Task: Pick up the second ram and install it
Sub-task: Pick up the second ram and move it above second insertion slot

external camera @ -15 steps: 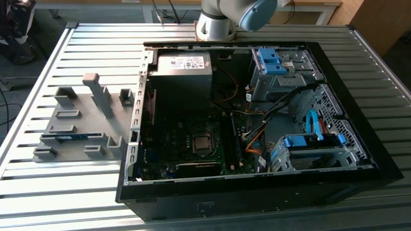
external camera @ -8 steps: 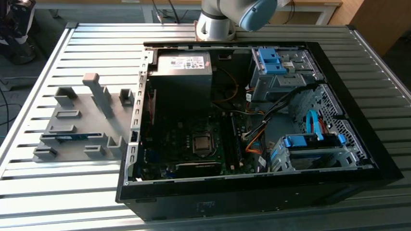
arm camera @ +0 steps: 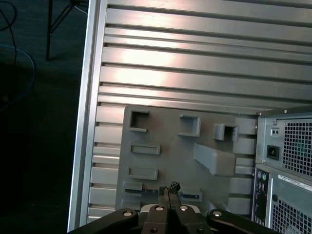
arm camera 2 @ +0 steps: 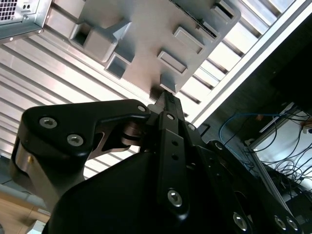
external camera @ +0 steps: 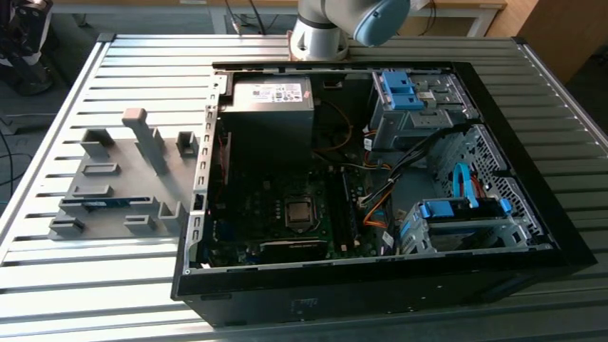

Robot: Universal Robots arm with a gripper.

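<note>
Claw hangs over the grey holder tray, seen in both wrist views. In the first wrist view its two fingers lie pressed together, no gap showing and nothing between them. In the second wrist view the claw is seen side-on, its tip pointing at the tray's edge.

Second ram: thin blue-teal stick, seated on edge in a slot of the holder tray. It sits in the lower left of the frame in the exterior view, along the tray's near side. In the first wrist view the second ram runs across just beyond the fingertips, which hide its middle. They do not touch.

Holder tray sits on the slatted aluminium surface, just beside the open computer case on the exterior view's left. A tall grey post stands up from the tray.

Inside the case: grey power supply in the upper middle of the frame, processor socket lower centre. There are blue drive-bay brackets at upper right and lower right. Loose cables run between them.

Arm rises at the top centre of the frame, behind the case.

Ram slots on the board are too dark to read.
</note>
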